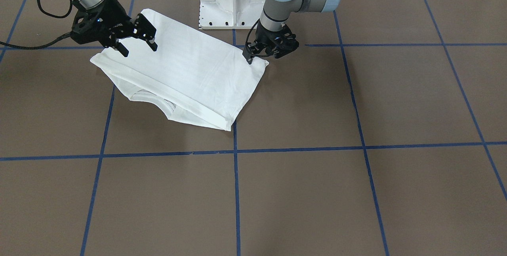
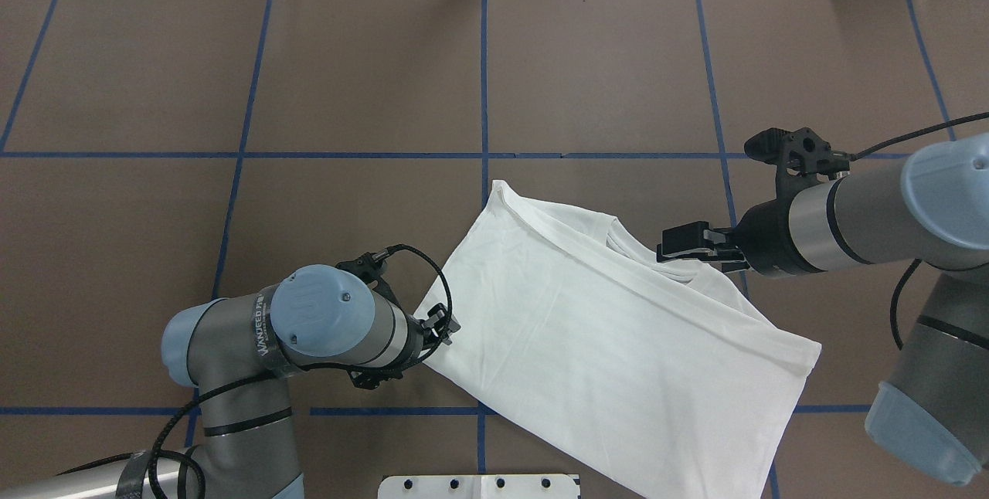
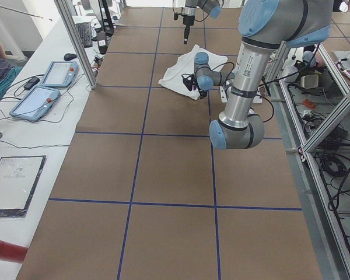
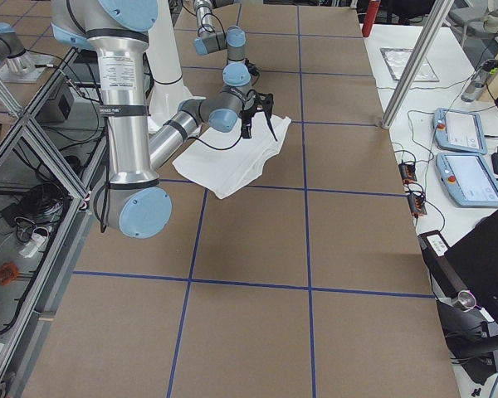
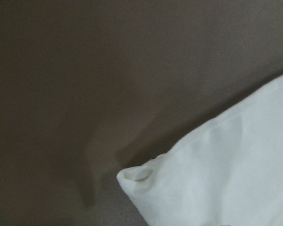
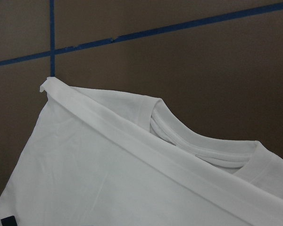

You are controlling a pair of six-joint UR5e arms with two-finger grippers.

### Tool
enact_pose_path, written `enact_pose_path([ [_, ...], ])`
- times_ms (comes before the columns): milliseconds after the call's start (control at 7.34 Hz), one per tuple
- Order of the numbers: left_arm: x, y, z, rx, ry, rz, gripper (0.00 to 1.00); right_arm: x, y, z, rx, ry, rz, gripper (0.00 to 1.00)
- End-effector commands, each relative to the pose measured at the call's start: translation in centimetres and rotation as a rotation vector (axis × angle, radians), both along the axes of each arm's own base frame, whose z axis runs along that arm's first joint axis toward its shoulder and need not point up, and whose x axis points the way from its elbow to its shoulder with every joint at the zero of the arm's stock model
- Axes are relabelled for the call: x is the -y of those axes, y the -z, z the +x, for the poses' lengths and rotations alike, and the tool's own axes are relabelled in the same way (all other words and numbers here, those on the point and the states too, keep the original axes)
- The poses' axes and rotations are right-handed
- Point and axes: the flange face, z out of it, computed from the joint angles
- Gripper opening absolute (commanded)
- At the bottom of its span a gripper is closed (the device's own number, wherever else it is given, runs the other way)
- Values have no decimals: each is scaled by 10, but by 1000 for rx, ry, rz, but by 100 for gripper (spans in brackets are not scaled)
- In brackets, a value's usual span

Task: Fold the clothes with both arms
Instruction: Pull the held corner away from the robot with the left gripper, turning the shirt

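A white cotton T-shirt, folded to a smooth, slanted oblong, lies flat on the matte brown surface close to the middle of its robot-side edge, just in front of the white metal pedestal base; thin blue tape lines cross the surface in a grid. The ribbed round collar shows at the shirt's end farthest from that edge, under a folded band of cloth with fine creases. The right claw, black and angular, hovers over the shirt's right end with its two fingers spread wide and nothing between them. The left claw stands at the shirt's left corner; that corner lies loose and slightly curled in the left wrist view, and this claw is wide open, though I cannot tell whether it is moving.
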Motion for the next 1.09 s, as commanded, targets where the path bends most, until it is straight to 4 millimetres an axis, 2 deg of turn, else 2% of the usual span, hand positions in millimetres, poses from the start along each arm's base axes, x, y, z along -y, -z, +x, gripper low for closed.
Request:
enact_pose_path([
  [0,4,-6,2,14,7,-3,77,0,1,-1,1,1,1,100],
  [272,3,-6,3,13,5,-3,61,0,-1,0,-2,0,-1,100],
  [409,3,-5,3,11,6,-2,37,1,-2,-1,-4,1,-4,100],
  [545,5,-4,2,9,5,5,2,1,-1,-1,-2,1,-3,100],
  [681,12,1,-5,-2,14,13,0,1,-1,-1,-2,0,-3,100],
  [953,44,8,-27,-15,70,16,0,1,-1,-1,-2,1,-3,100],
])
